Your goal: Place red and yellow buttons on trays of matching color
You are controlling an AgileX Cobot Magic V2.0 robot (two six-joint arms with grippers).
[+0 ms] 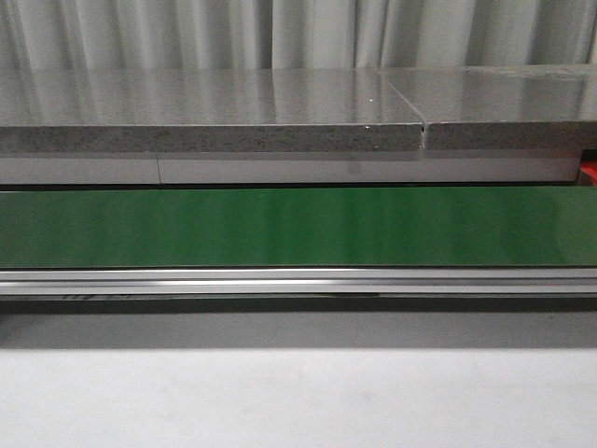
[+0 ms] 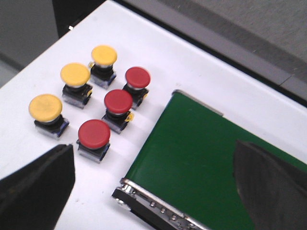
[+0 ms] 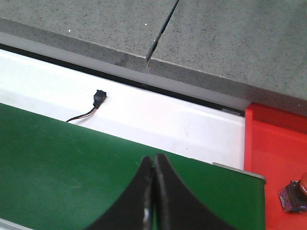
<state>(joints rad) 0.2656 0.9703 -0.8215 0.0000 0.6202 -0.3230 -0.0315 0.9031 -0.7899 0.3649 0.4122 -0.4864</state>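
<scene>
**Six buttons wait beside the belt, one sits in the red tray**

Six buttons stand grouped on the white surface, near the end of the green conveyor belt. We see three yellow buttons in a row toward the surface's outer edge and three red buttons in a row on the belt side, all upright on their dark bases, close together but apart.

Our left gripper hangs above the belt's end with its fingers spread wide and nothing between them.

Our right gripper is over the green belt with its fingers pressed together, holding nothing. Just past the belt's end lies the red tray, and a button rests in it, partly cut off by the frame. A thin cable with a black connector lies on the white ledge behind the belt.

From the front we see the belt, the metal rail along its near edge and the grey slab behind.
</scene>
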